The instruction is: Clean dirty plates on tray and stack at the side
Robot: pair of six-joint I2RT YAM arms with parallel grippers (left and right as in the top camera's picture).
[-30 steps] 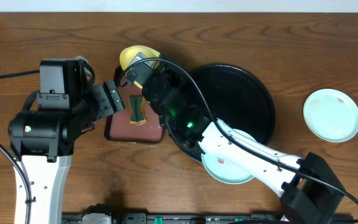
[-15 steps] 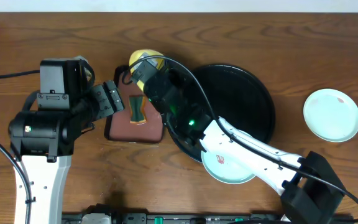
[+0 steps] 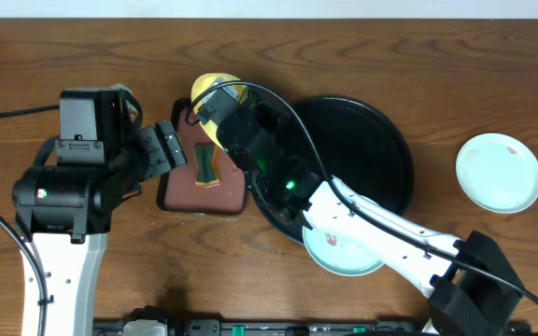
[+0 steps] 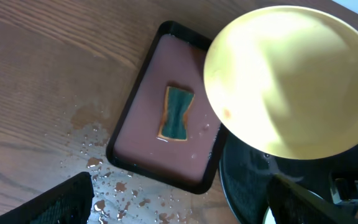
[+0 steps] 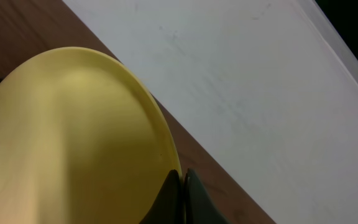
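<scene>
The yellow plate hangs tilted above the far end of the reddish-brown tray, beside the black tray; the right gripper pinches its rim, jaws closed narrow on the edge; a small red-brown spot shows on its face. The sponge lies in the reddish tray; the left gripper stands wide, holding nothing. 2 mint plates: 1 at the black tray's near rim, 1 out on the bare wood.

Risk, as I judge it: an edge-only pinch on a likely wet plate may slip, dropping it.

Against 1 s ago, the plate and wrist sit slightly further right; everything else unchanged.
</scene>
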